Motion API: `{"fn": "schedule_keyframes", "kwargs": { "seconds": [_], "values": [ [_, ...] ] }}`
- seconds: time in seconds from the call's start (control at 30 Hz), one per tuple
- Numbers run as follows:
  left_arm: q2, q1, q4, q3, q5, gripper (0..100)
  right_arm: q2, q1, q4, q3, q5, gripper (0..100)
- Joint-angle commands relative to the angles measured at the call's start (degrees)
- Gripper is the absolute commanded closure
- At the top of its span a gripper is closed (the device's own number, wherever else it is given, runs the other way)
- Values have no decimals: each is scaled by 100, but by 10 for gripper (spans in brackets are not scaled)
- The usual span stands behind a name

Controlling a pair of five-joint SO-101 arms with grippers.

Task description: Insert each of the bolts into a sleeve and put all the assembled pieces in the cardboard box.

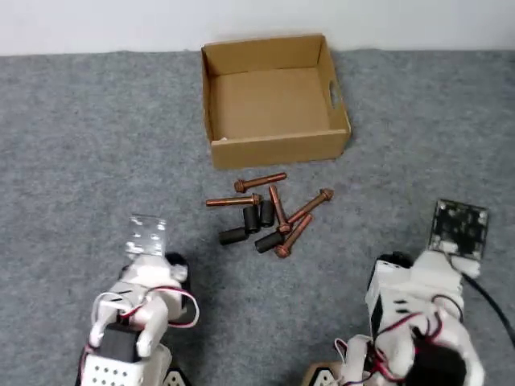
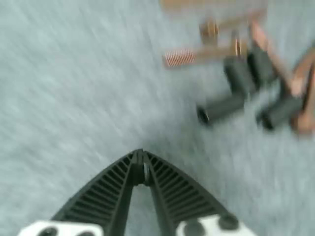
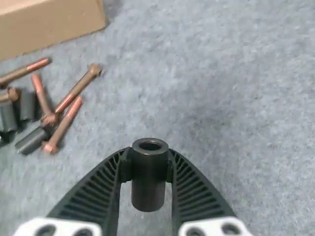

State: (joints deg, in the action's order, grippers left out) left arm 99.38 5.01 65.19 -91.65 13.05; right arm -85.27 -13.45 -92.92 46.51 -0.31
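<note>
**Materials / finish**

A matt, papery surface is seen on the brown open-topped cardboard box (image 1: 278, 149), with plain uncoated walls. The copper-coloured metal bolts (image 1: 259, 182) show a dull metallic sheen, and their shanks are ridged with thread. The dark grey cylindrical sleeves (image 1: 233, 236) are smooth-walled and matt; their material cannot be told. The dark grey sleeve (image 3: 148, 184) clamped in the right gripper (image 3: 147, 156) shows a faint gloss at the bore rim. Both it and the left gripper (image 2: 140, 164) are fitted with matt black ribbed plastic fingers (image 3: 106, 189) on smooth white plastic. The table is covered in grey felt-like cloth (image 1: 80, 145), rough and fibrous.
</note>
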Motion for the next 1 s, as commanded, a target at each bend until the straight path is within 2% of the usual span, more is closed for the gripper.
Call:
{"fn": "schedule_keyframes", "kwargs": {
  "seconds": [0.0, 0.27, 0.37, 0.6, 0.77, 0.9, 0.97],
  "values": [
    [9, -114, 26, 646, -62, 995, -541, -84, 180, 457, -44, 990],
    [-9, -97, 44, 1393, -62, 995, -1596, -57, 365, 1327, -9, 990],
    [-343, 132, 105, 1719, -132, 995, -1675, -57, 382, 1380, -9, 990],
    [-2541, 721, 448, 3310, -193, 995, -1675, -57, 374, 1415, 0, 990],
    [-4360, 1547, 905, 4479, -202, 994, -1684, -57, 374, 1468, 0, 990],
    [-5477, 2092, 949, 5288, -246, 993, -1727, -75, 374, 1477, 0, 990],
    [-5969, 2338, 853, 5613, -624, 976, -1727, -84, 374, 1477, 0, 990]
  ]
}}
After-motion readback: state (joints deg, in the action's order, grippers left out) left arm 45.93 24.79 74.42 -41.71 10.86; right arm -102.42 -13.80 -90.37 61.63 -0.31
